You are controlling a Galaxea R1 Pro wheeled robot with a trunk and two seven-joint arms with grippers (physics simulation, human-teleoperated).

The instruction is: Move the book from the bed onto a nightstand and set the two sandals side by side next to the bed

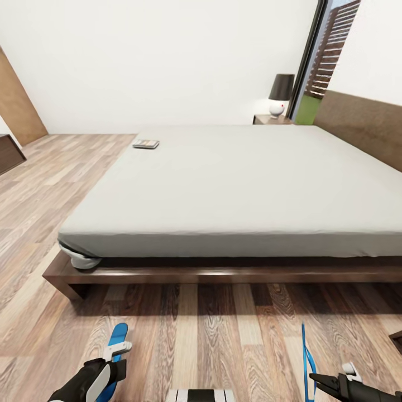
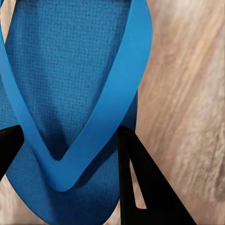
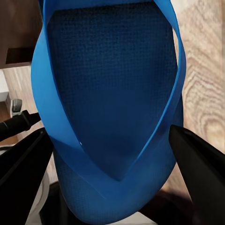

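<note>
The book (image 1: 145, 143) lies on the far left corner of the bed (image 1: 223, 184), a pale mattress on a dark wooden frame. One nightstand (image 1: 272, 119) stands beyond the bed by the headboard. At the bottom of the head view both arms hold blue sandals above the floor. My left gripper (image 1: 116, 353) is shut on one sandal (image 1: 118, 336), whose strap (image 2: 93, 131) runs between the black fingers (image 2: 140, 183). My right gripper (image 1: 314, 379) is shut on the other sandal (image 1: 306, 357), held on edge; the sole (image 3: 112, 93) sits between its fingers (image 3: 197, 159).
A lamp (image 1: 280, 92) with a dark shade stands on the nightstand, beside a tall window (image 1: 329, 56). Wood plank floor (image 1: 212, 335) lies between me and the bed frame. Dark furniture (image 1: 8, 153) sits at the far left, and a dark corner (image 1: 396, 338) shows at the right edge.
</note>
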